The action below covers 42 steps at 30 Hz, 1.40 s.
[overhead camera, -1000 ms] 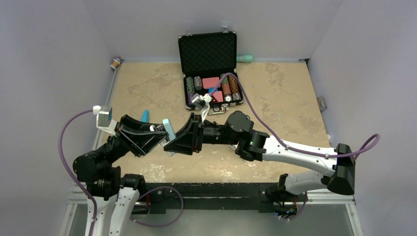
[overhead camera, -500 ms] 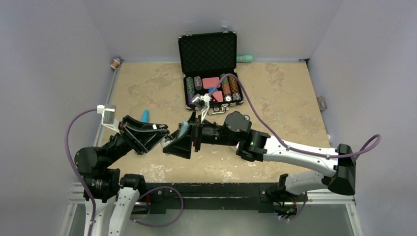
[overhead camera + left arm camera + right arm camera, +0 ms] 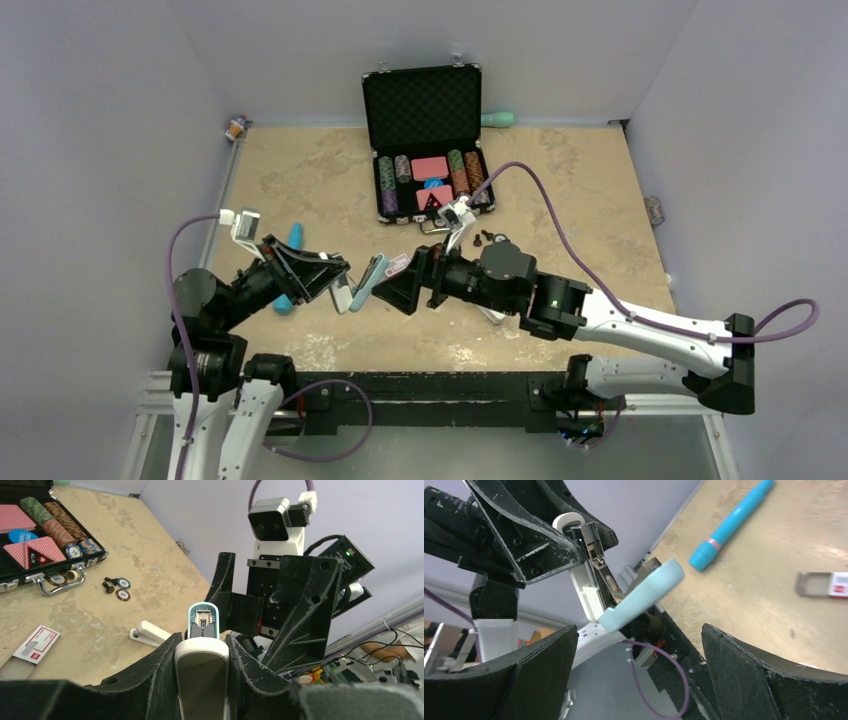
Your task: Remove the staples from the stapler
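My left gripper (image 3: 202,641) is shut on the white base of the stapler (image 3: 201,677) and holds it above the table. The stapler's teal lid (image 3: 644,597) is swung open, away from the base, and the metal magazine (image 3: 596,562) is bared. I cannot make out any staples in it. My right gripper (image 3: 639,630) is open just right of the lid, touching nothing. In the top view the stapler (image 3: 358,287) hangs between the left gripper (image 3: 338,283) and the right gripper (image 3: 408,285).
A red-and-white staple box (image 3: 35,642) lies slid open on the table, a small white stapler (image 3: 150,632) beside it. A blue flashlight (image 3: 729,525) lies at the left. An open poker chip case (image 3: 430,180) stands at the back, loose chips (image 3: 120,589) before it.
The right gripper has opened, let go of the stapler and drawn back to the right. The teal lid now stands swung open. The left gripper has shifted down with the stapler.
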{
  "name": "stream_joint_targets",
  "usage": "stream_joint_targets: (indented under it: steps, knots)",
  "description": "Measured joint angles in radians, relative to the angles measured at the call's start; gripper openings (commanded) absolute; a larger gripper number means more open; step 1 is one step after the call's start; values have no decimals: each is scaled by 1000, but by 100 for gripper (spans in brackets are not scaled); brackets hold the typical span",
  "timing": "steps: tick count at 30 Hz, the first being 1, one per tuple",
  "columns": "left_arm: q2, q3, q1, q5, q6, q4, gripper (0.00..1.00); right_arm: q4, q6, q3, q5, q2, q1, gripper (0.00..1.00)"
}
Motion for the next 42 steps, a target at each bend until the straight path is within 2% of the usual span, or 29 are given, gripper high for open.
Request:
stream_joint_targets:
  steps: [6,14,17,23,28,31,32,33,34,36,39,42]
  knots:
    - [58,-62,0,-21,9,-5,0,-128,4,-52,150,-118,-1,98]
    - [159,-122,-18,-97,36,-26,0,-177,12,-112,227,-168,-2,84]
    - [201,-140,-69,-173,52,-37,0,-181,20,-140,236,-157,-2,79]
    - [365,-134,-266,-377,88,-90,0,-185,42,-144,274,-125,-2,71]
    - [532,-82,-425,-536,124,-145,0,-185,67,-145,319,-121,-7,55]
    - [549,-69,-467,-570,138,-148,0,-173,80,-158,315,-121,-36,51]
    - [556,-63,-478,-578,142,-148,0,-161,83,-169,292,-121,-58,45]
    - [564,-57,-488,-586,146,-146,0,-146,84,-181,265,-121,-85,30]
    - [571,-52,-500,-597,149,-144,0,-114,83,-203,212,-121,-125,18]
    - [579,-49,-532,-619,154,-135,0,-50,79,-256,125,-119,-206,0]
    - [594,-44,-612,-662,164,-116,0,-8,87,-307,48,-104,-285,0]
    - [628,-18,-693,-703,181,-104,0,18,99,-321,4,-72,-310,0]
